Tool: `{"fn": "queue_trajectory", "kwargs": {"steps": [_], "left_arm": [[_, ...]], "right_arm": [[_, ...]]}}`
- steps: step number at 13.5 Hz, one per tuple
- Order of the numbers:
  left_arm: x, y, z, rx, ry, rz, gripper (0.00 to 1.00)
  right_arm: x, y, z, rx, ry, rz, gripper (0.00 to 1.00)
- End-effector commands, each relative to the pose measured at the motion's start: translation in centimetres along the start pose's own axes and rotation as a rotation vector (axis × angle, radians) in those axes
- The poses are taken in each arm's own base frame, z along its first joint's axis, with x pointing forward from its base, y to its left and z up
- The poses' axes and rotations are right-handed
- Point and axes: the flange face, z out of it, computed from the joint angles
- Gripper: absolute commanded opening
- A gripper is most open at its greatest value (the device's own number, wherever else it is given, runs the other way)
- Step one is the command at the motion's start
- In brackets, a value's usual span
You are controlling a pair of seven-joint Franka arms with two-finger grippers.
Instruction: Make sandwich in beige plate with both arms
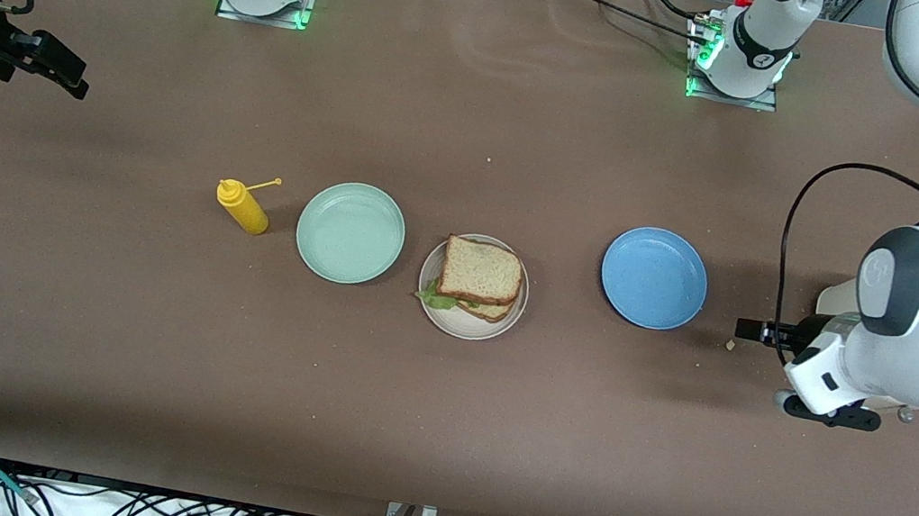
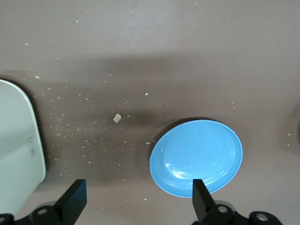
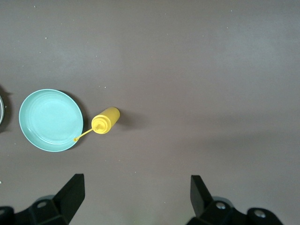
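Note:
The sandwich (image 1: 481, 272) sits on the beige plate (image 1: 459, 322) at the table's middle: one bread slice stacked on another, with a green lettuce leaf (image 1: 437, 298) sticking out at the edge. My left gripper (image 1: 754, 331) is open and empty, well above the table beside the blue plate (image 1: 654, 278), toward the left arm's end. In the left wrist view the open gripper (image 2: 137, 199) frames bare table next to the blue plate (image 2: 197, 157). My right gripper (image 1: 59, 69) is open and empty, high over the right arm's end; its wrist view (image 3: 137, 197) shows bare table between the fingers.
A mint-green plate (image 1: 350, 233) and a yellow squeeze bottle (image 1: 242, 206) stand beside the beige plate toward the right arm's end; both show in the right wrist view, plate (image 3: 50, 120) and bottle (image 3: 106, 120). Crumbs (image 2: 117, 118) lie near the blue plate. A white rounded object (image 2: 18, 154) lies by the left gripper.

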Motion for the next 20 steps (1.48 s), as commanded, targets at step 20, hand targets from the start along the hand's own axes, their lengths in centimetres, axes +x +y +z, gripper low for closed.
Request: {"fn": "queue_trajectory", "kwargs": {"steps": [20], "left_arm": [[-20.5, -4.0, -19.0, 0.066, 0.130, 0.008, 1.00]], "right_arm": [[0.6, -0.2, -0.2, -0.005, -0.007, -0.013, 1.00]]}}
